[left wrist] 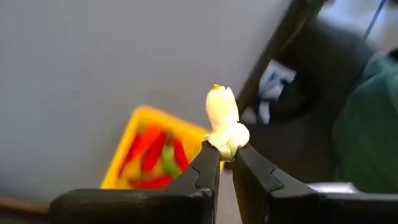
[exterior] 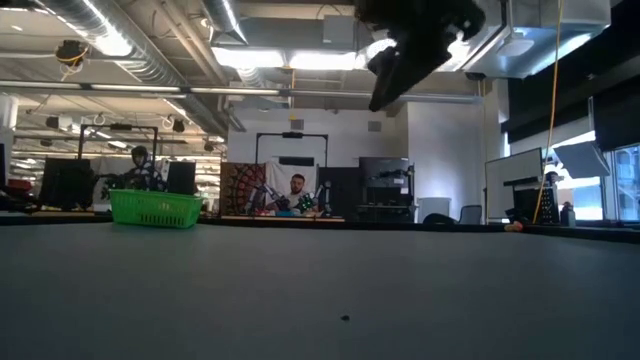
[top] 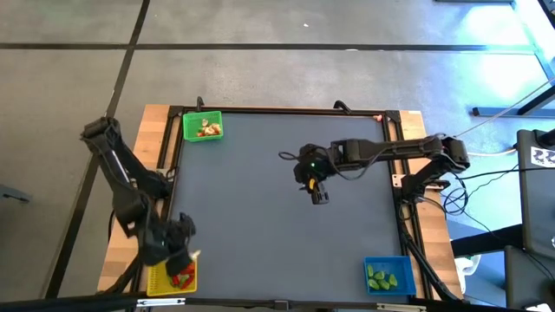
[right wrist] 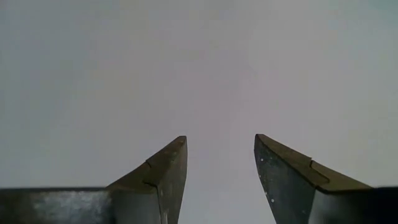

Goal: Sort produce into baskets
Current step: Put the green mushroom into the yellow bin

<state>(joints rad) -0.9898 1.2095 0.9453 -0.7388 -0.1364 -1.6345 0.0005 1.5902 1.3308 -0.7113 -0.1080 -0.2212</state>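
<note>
High view, lower left: left claw (left wrist: 226, 163) clenched on pale produce piece (left wrist: 225, 123), above yellow basket (top: 172, 277) holding red pieces. Upper left: green basket (top: 202, 126) with pale pieces. Centre: right claw (top: 318, 196) released, over bare worktop (top: 260, 225). Lower right: blue basket (top: 387, 276), green pieces.

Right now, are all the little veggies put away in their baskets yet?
Nearly. The green basket, yellow basket and blue basket all hold pieces. The left gripper pinches one pale piece beside the yellow basket. The right gripper hangs open, empty.
</note>
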